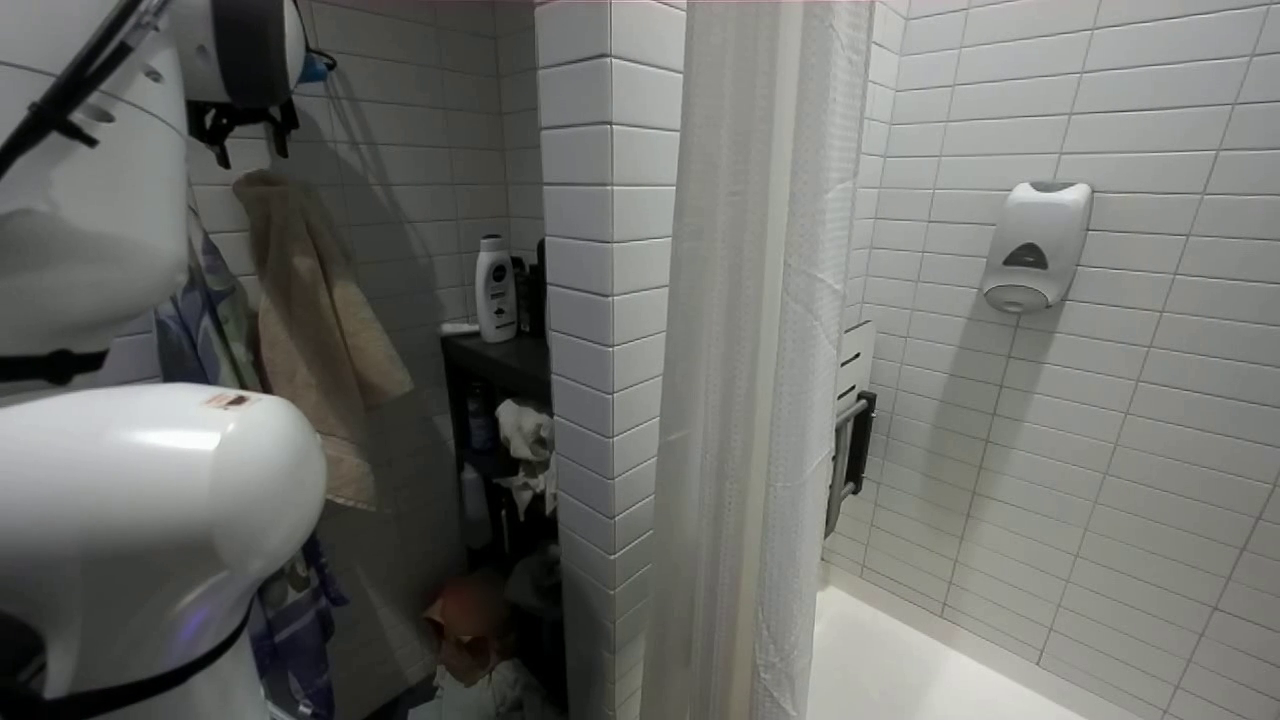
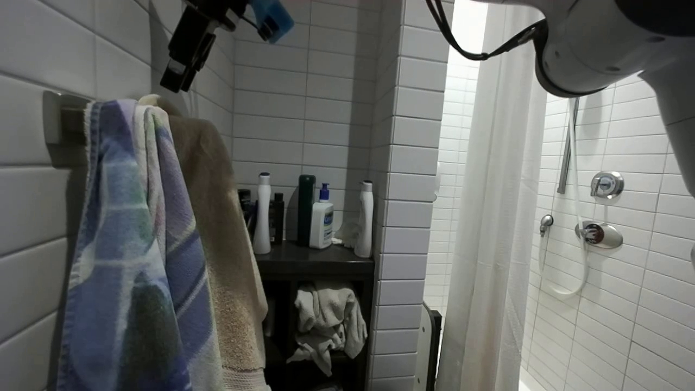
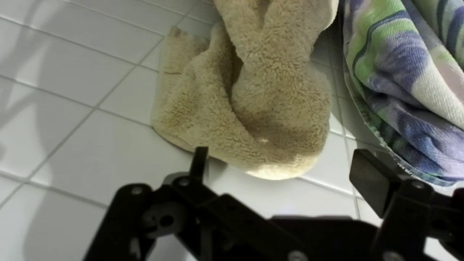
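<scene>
While spread wide and gripping nothing, hovering with jaws just above the tan towel [image 3: 282, 94]. Hung against the tiled wall [image 3: 119, 152] beside the patterned towel [image 3: 409, 69], probably for drying. Farther out, noting bottles [image 2: 321, 224] set upright on the black shelf [image 2: 315, 266], likely for easy reach. Seen with the arm [image 1: 160, 480] raised high and jaws tipped downward.

The arm [image 1: 160, 470] stands bent at one edge of an exterior view, its white links [image 1: 95, 265] one above another. A black cable [image 2: 480, 56] loops loosely off a link in an exterior view. The wrist [image 1: 250, 50] is raised high, and the gripper [image 3: 284, 172] below it points downward, slightly tilted, its jaws spread wide apart.
</scene>
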